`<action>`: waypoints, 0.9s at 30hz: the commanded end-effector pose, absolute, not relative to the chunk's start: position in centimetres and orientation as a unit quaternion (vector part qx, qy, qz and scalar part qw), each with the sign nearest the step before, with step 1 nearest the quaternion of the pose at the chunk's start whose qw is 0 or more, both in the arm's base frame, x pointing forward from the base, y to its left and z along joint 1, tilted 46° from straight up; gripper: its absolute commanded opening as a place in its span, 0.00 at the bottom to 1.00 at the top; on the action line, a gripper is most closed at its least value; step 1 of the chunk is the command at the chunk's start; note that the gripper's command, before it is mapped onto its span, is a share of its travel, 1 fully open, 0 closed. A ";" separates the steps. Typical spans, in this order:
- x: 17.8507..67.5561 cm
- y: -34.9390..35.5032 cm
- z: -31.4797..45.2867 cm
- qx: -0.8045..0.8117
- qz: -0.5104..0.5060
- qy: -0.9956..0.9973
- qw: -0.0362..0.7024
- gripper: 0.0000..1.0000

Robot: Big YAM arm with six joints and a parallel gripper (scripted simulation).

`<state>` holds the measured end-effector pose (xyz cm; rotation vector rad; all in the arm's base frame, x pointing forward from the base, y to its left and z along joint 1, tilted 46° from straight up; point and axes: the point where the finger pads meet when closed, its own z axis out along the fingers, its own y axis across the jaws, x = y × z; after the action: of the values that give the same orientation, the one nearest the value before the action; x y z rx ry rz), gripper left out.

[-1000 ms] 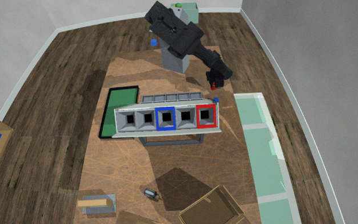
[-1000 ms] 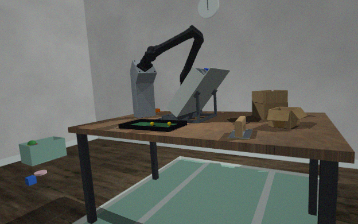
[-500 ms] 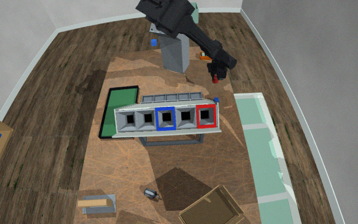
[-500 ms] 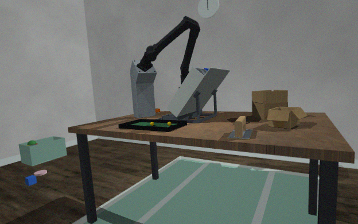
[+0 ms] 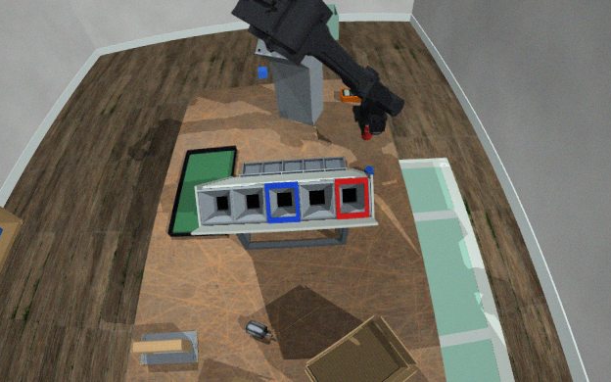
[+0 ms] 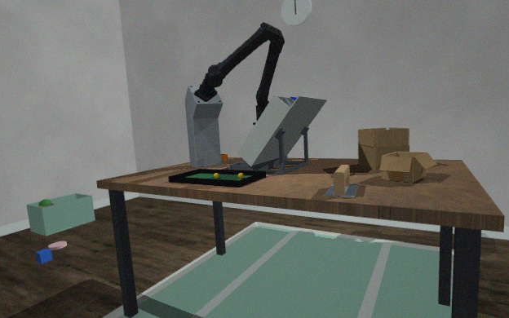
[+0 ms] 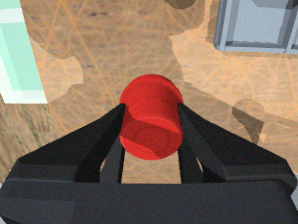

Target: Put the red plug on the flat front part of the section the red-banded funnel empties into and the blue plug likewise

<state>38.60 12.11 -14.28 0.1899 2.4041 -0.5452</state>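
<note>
My gripper [image 7: 151,112] is shut on the red plug [image 7: 150,124] and holds it above the table, behind the right end of the funnel rack; the plug also shows in the top view [image 5: 367,132]. The blue plug [image 5: 369,169] stands on the table beyond it, by the rack's right rear corner. The rack has several grey funnels; the middle one has a blue band [image 5: 283,201], the rightmost a red band [image 5: 352,197]. A row of grey sections [image 5: 294,166] lies behind the rack; one corner shows in the wrist view [image 7: 261,10]. Two yellow marbles [image 6: 216,175] [image 6: 241,175] lie in the green tray [image 6: 219,178].
The grey arm pedestal [image 5: 297,90] stands behind the rack, with an orange item [image 5: 350,95] beside it. Cardboard boxes [image 6: 396,156], a wooden block on a grey plate [image 6: 342,182] and a small dark tool [image 5: 258,331] sit at the table's other end.
</note>
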 end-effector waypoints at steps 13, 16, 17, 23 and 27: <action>38.5 11.7 -14.2 0.081 -0.209 0.918 0.328 0.00; 38.5 11.7 -14.2 0.081 -0.209 0.918 0.328 0.00; 38.5 11.7 -14.2 0.081 -0.209 0.918 0.328 0.00; 40.0 11.2 -14.9 0.077 -0.210 0.918 0.327 0.00; 41.9 10.5 -15.2 0.077 -0.210 0.918 0.327 0.00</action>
<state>40.70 11.49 -14.48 0.2172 2.3994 -0.5274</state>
